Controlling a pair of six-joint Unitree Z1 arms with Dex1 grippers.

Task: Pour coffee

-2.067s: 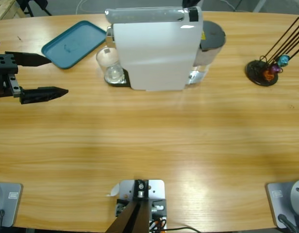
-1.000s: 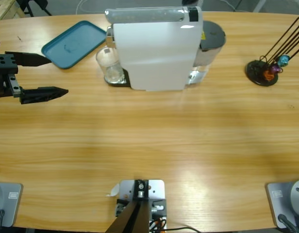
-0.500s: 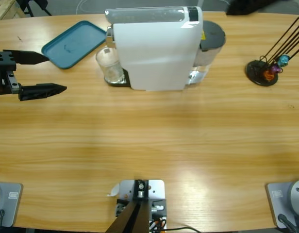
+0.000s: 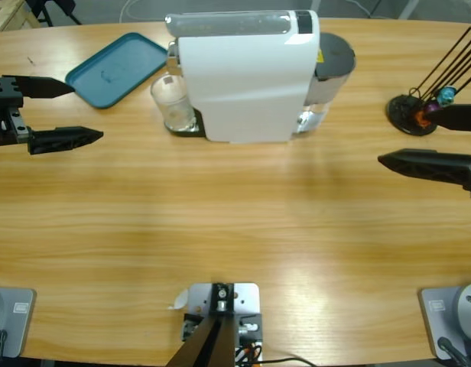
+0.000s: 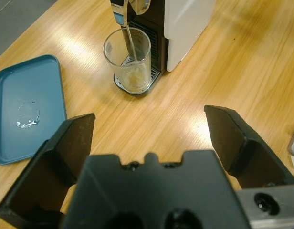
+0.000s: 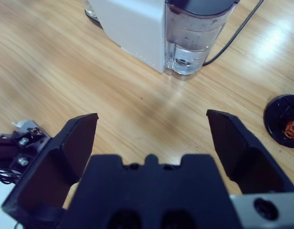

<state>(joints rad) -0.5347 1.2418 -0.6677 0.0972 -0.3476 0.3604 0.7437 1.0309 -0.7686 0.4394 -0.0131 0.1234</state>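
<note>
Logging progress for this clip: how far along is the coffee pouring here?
Underway. A glass already stands under the spout of the coffee machine, and a thin stream is falling into it; only a shallow pool of coffee shows so far. Both the left tool and right tool are open and empty, away from the glass. Filling and picking up the glass remain.

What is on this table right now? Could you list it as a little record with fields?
Machine: white coffee machine with clear water tank
Cup: clear glass tumbler under the spout
Coffee: thin stream running in, shallow pale layer at the bottom
Tray: teal plastic tray, beside the tumbler
Rack: black capsule stand
Left gripper: open, holding nothing
Right gripper: open, holding nothing
</note>
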